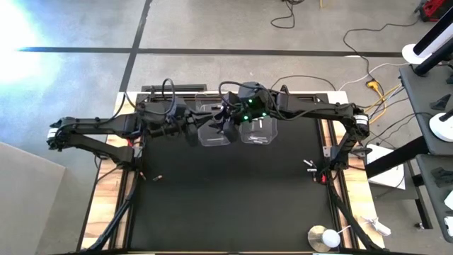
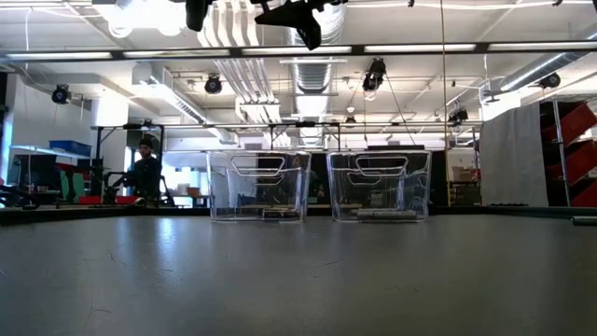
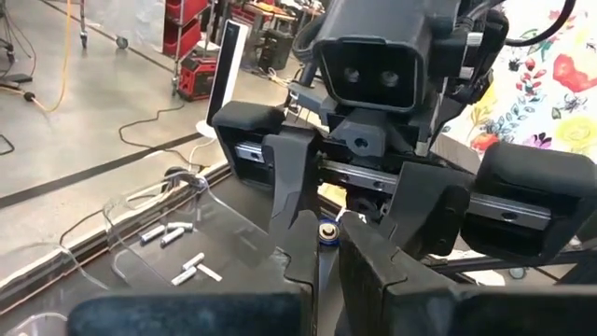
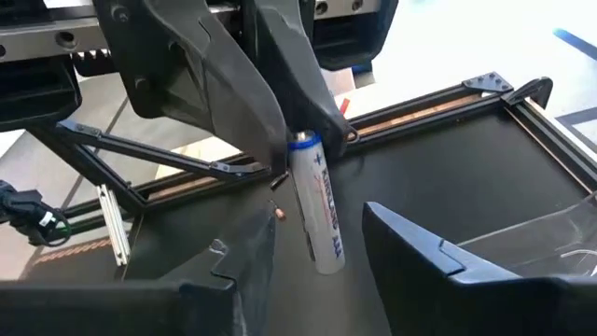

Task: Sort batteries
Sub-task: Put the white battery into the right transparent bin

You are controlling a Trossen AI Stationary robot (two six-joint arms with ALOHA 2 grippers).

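Battery handover, by the look of it, happening in the air over the left tub.

From the high view, both arms reach to the far side of the black mat (image 1: 233, 205). The left gripper (image 1: 205, 129) and right gripper (image 1: 230, 119) meet nose to nose above the left tub (image 1: 216, 134), with a second tub (image 1: 260, 132) just beside it. A few loose batteries (image 1: 310, 167) lie on the mat, well apart from the left tub.

The low view shows the left tub (image 2: 258, 187) standing on the mat, and only dark gripper parts hanging high above it. I cannot tell there which arm is which.

In the left wrist view, the left gripper (image 3: 326, 259) is pinched tight on the battery (image 3: 326, 230), whose round end peeps out between the fingers. The right gripper (image 3: 359, 224) faces it, one finger on either side.

The right wrist view is the clearest. The battery (image 4: 317, 215) is white with blue print and hangs plus-end up from the left gripper (image 4: 298, 140). The right gripper (image 4: 322, 238) has its fingers parted around the lower half, with gaps on both sides, so it grips nothing.

I'd judge the battery light, rigid and slick-sided, so it may roll or slip in a loose pinch. The best hold seems square across the middle of the bare lower half, clear of the left gripper's fingers.
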